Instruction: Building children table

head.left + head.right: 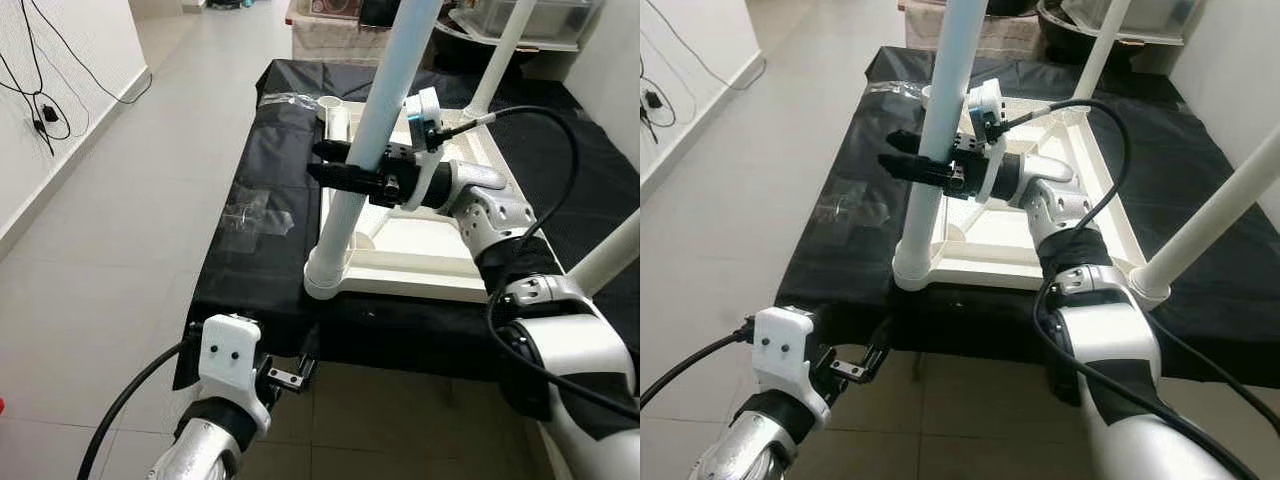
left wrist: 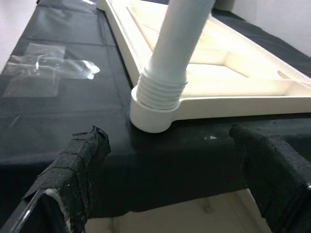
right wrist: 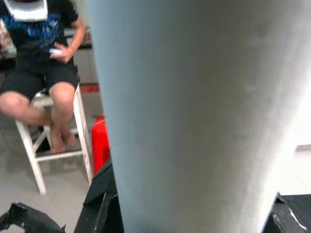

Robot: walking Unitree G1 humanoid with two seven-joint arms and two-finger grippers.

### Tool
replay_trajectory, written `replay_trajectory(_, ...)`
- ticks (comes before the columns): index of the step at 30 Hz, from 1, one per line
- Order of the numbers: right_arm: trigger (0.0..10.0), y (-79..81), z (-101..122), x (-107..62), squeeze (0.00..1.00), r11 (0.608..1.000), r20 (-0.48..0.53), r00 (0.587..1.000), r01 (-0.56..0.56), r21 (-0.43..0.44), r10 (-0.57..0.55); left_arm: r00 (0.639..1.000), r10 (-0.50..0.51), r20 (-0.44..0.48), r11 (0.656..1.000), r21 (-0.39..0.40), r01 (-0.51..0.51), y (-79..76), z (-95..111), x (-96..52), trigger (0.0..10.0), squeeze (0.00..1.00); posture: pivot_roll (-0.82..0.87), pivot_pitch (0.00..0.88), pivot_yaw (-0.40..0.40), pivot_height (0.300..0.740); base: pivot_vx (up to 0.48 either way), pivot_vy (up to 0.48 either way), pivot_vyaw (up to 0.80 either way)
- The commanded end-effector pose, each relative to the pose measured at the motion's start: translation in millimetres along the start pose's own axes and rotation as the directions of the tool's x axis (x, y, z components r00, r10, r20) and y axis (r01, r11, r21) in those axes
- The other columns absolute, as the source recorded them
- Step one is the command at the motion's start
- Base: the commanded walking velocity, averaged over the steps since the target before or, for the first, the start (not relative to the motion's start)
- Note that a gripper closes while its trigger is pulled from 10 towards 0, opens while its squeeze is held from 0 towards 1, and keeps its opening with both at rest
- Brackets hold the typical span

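Note:
A white children's table [image 1: 420, 250] lies upside down on a black cloth [image 1: 270, 170]. Its near-left leg [image 1: 375, 130] stands upright in a threaded corner socket [image 1: 325, 275]. My right gripper [image 1: 316, 160] reaches in from the right and is shut on this leg about halfway up; the leg [image 3: 194, 116] sits close between its fingers. My left gripper [image 2: 175, 194] hangs low at the cloth's front edge, just below the socket [image 2: 158, 99]. It is open and holds nothing. Two more legs [image 1: 500, 60] [image 1: 610, 255] rise at the back and on the right.
A short white tube [image 1: 335, 115] shows at the table's far-left corner. Clear plastic wrappers [image 1: 255, 215] lie on the cloth to the left. Tiled floor [image 1: 100, 250] and a wall with cables [image 1: 45, 115] are on the left. A person [image 3: 43, 73] sits on a white stool.

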State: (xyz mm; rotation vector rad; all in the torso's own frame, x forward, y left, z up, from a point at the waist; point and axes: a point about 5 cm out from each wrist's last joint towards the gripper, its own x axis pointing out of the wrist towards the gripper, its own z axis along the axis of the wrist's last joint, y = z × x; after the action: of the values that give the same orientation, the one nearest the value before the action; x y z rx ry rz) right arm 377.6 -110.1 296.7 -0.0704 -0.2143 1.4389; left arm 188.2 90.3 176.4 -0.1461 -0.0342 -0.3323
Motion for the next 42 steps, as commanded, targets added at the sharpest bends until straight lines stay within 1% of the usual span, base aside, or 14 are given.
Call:
replay_trajectory(1,10.0,5.4,-17.2,7.4,0.0,0.997,-0.062,0.996,-0.055,0.059,0.058,1.0,0.003,-0.004,1.0,-0.001,-0.003,-1.1,-0.3,-0.2,10.0,0.0,0.09,0.171,-0.075,0.74,0.0,0.0,0.0)
replay_trajectory(7,10.0,16.3,-16.4,29.1,0.0,0.972,-0.06,0.971,-0.226,0.069,0.23,1.0,0.007,0.0,1.0,0.0,-0.007,-0.9,0.4,0.5,10.0,0.0,0.09,0.173,-0.08,0.74,0.0,0.0,0.0)
replay_trajectory(13,10.0,20.3,-25.1,49.3,0.0,0.968,-0.061,0.97,-0.23,0.097,0.237,1.0,0.025,0.01,1.0,0.0,-0.025,-1.0,2.5,0.8,10.0,0.0,0.1,0.179,-0.097,0.74,0.0,0.0,0.0)
replay_trajectory(18,10.0,12.3,-35.4,51.2,0.0,0.996,-0.076,0.996,-0.033,0.083,0.04,0.999,0.033,0.013,0.999,0.005,-0.033,0.7,2.7,1.1,10.0,0.0,0.09,0.182,-0.098,0.74,0.0,0.0,0.0)
replay_trajectory(28,10.0,0.9,-44.4,37.6,0.0,0.981,-0.135,0.974,0.19,0.047,-0.182,0.999,0.046,0.024,0.999,0.014,-0.047,4.5,3.3,4.8,10.0,0.0,0.08,0.183,-0.095,0.74,0.0,0.0,0.0)
replay_trajectory(30,10.0,-3.4,-47.2,34.2,0.0,0.959,-0.17,0.946,0.283,0.029,-0.275,0.998,0.05,0.026,0.999,0.017,-0.05,6.1,3.5,5.8,10.0,0.0,0.08,0.179,-0.09,0.74,0.0,0.0,0.0)
replay_trajectory(33,10.0,-12.1,-51.2,24.4,0.0,0.875,-0.235,0.847,0.482,-0.037,-0.476,0.998,0.057,0.035,0.998,0.029,-0.058,10.3,4.7,8.5,10.0,0.0,0.08,0.179,-0.088,0.74,0.0,0.0,0.0)
replay_trajectory(34,10.0,-12.1,-51.2,24.4,0.0,0.875,-0.235,0.847,0.482,-0.037,-0.476,0.998,0.057,0.035,0.998,0.029,-0.058,10.3,4.7,8.5,10.0,0.0,0.08,0.179,-0.088,0.74,0.0,0.0,0.0)
replay_trajectory(35,10.0,-15.7,-53.5,18.9,0.0,0.816,-0.251,0.783,0.576,-0.05,-0.569,0.997,0.062,0.04,0.998,0.032,-0.063,12.3,5.8,10.0,10.0,0.0,0.08,0.175,-0.085,0.74,0.0,0.0,0.0)
replay_trajectory(36,10.0,-15.7,-53.5,18.9,0.0,0.816,-0.251,0.783,0.576,-0.05,-0.569,0.997,0.062,0.04,0.998,0.032,-0.063,12.3,5.8,10.0,10.0,0.0,0.08,0.175,-0.085,0.74,0.0,0.0,0.0)
replay_trajectory(37,10.0,-17.3,-55.4,12.8,0.0,0.754,-0.257,0.72,0.653,-0.062,-0.645,0.997,0.065,0.046,0.997,0.036,-0.066,14.1,6.8,11.9,10.0,0.0,0.08,0.175,-0.086,0.74,0.0,0.0,0.0)
replay_trajectory(39,10.0,-17.5,-56.0,11.0,0.0,0.737,-0.259,0.701,0.673,-0.067,-0.664,0.997,0.065,0.047,0.997,0.037,-0.067,14.5,7.0,12.4,10.0,0.0,0.08,0.175,-0.086,0.74,0.0,0.0,0.0)
replay_trajectory(41,10.0,-19.0,-58.0,4.6,0.0,0.667,-0.258,0.63,0.74,-0.088,-0.732,0.997,0.067,0.05,0.997,0.039,-0.069,15.6,7.2,13.7,10.0,0.0,0.07,0.172,-0.082,0.74,0.0,0.0,0.0)
replay_trajectory(42,10.0,-20.7,-58.8,-1.7,0.0,0.592,-0.25,0.556,0.801,-0.093,-0.792,0.996,0.068,0.051,0.997,0.04,-0.07,16.1,7.2,14.1,10.0,0.0,0.07,0.173,-0.082,0.74,0.0,0.0,0.0)
